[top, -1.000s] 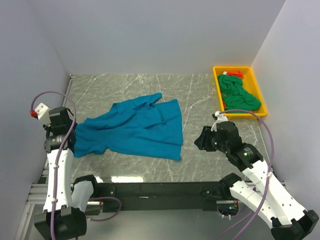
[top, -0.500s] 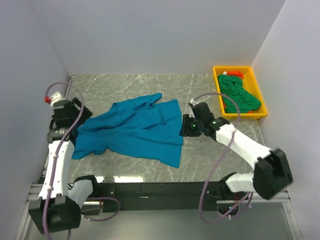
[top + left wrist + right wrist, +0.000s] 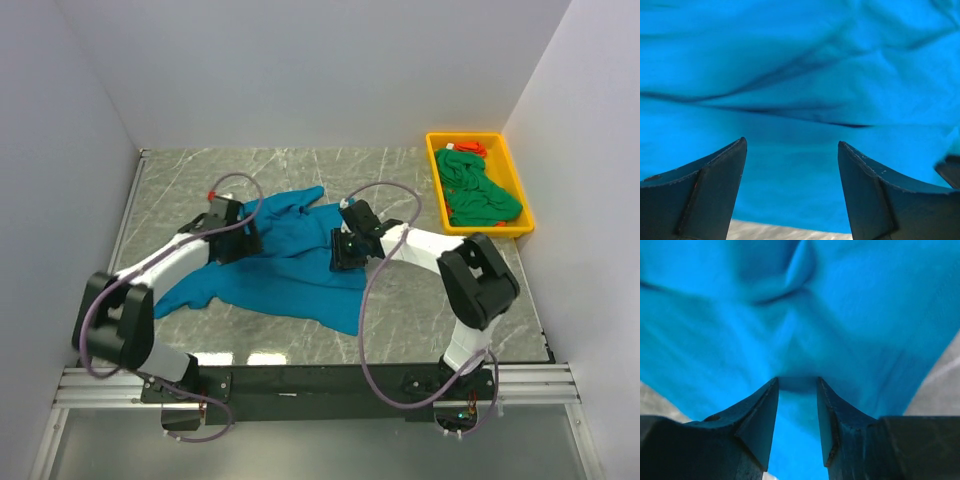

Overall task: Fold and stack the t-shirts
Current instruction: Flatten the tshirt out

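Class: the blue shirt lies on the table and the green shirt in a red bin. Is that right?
No: the bin is yellow, not red, as the top view shows. The green shirt lies in it; the blue shirt lies on the table.

On my right wrist feed, the right gripper [image 3: 797, 381] sits close over the teal-blue t-shirt [image 3: 875, 305]. Its two dark fingers [image 3: 757, 415] stand a narrow gap apart, with blue cloth showing through. Soft creases bunch just ahead of the tips. I can't tell whether the tips touch the fabric. A strip of grey table [image 3: 940, 385] shows to the gripper's right.
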Controlling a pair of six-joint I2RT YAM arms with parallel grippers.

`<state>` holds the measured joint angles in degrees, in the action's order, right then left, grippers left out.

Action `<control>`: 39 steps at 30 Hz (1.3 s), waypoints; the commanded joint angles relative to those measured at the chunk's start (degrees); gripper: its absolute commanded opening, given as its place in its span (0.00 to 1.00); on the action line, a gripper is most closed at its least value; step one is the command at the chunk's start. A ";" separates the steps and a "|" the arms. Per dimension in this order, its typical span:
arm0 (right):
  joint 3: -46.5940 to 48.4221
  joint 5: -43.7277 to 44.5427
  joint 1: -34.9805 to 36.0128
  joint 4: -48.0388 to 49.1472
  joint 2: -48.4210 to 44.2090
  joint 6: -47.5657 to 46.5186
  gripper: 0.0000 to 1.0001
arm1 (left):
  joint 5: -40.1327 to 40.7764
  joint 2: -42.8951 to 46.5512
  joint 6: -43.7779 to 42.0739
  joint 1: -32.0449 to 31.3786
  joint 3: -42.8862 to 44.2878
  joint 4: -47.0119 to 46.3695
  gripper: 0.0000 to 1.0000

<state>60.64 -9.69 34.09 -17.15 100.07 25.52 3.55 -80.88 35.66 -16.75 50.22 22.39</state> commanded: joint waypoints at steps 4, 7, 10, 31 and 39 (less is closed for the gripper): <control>4.92 -1.55 -4.11 1.68 7.15 1.99 0.42 | -0.48 -11.30 3.45 -6.79 7.34 -4.02 0.77; 6.15 -2.17 -7.53 0.71 9.52 3.04 0.42 | -0.91 -17.36 3.89 -8.29 11.03 -4.02 0.76; 8.34 -2.52 -10.96 -0.78 12.07 3.66 0.42 | -2.40 -23.43 4.59 -9.34 15.51 -3.85 0.75; 32.18 1.43 -24.95 -10.54 17.30 0.50 0.49 | -3.73 -38.85 7.23 -8.74 46.56 1.77 0.84; 8.48 6.34 -21.79 -8.16 -1.62 1.64 0.60 | 9.53 -11.08 13.55 -8.56 21.79 5.55 0.97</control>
<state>75.11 -6.57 10.52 -25.85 105.06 27.31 6.68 -101.49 45.71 -24.56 77.76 25.58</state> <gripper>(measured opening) 0.581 0.974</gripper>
